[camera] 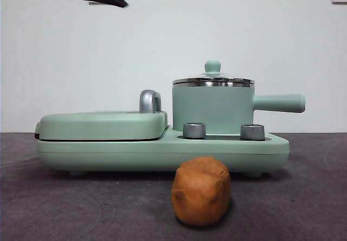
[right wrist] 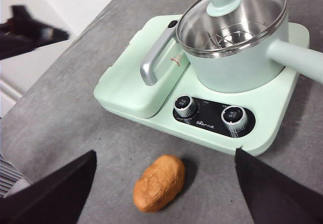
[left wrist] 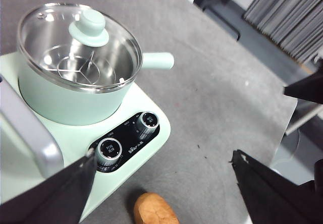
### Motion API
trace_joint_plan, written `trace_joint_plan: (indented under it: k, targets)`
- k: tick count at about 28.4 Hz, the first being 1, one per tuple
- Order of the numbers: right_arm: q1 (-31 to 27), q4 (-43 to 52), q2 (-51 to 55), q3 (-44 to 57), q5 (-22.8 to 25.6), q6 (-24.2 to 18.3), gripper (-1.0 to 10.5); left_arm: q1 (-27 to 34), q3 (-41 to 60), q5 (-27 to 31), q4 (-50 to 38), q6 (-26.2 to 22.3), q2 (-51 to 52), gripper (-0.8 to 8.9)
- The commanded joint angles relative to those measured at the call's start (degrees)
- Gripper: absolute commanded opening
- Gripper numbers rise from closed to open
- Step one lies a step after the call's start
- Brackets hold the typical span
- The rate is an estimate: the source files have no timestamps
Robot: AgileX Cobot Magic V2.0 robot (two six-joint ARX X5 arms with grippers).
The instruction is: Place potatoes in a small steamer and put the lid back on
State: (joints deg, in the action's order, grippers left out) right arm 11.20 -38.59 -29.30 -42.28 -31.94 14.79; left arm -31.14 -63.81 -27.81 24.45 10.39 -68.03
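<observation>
Potato [camera: 201,191] on table, untouched; lid [right wrist: 232,9] on steamer [camera: 213,108]. Nothing done. Left gripper [left wrist: 161,193], right gripper [right wrist: 164,183]: jaws wide apart, empty.

In the left wrist view we see only the upper end of the potato [left wrist: 153,210]; the rest is cut off by the picture's edge. The small steamer's [right wrist: 237,62] straight handle runs out of the right wrist view, so its tip is unseen there. The print beside the control knobs [right wrist: 207,114] is too small for us to read.
</observation>
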Motion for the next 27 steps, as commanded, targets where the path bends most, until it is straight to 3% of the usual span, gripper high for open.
trace_joint_plan:
  k: [1, 7, 13, 23, 27]
  targets:
    - [0.26, 0.39, -0.20, -0.96, -0.28, -0.35, 4.4, -1.31, -8.72, 0.61, 4.70, -2.86, -6.73, 4.37]
    - [0.31, 0.39, -0.20, -0.96, -1.01, -0.22, 4.4, -4.07, -25.94, 8.63, 13.38, -7.15, -20.70, 4.37]
    - [0.31, 0.39, -0.20, -0.96, -1.11, -0.22, 4.4, -6.25, -37.46, 12.94, 13.22, -8.83, -31.47, 4.38]
    - [0.31, 0.39, -0.20, -0.96, -1.27, -0.22, 4.4, -8.50, -42.25, 24.76, 4.07, -9.51, -41.00, 4.36]
    - [0.31, 0.39, -0.20, -0.96, -1.29, -0.24, 4.4, -9.44, -42.25, 25.55, -1.53, -9.77, -44.52, 4.36]
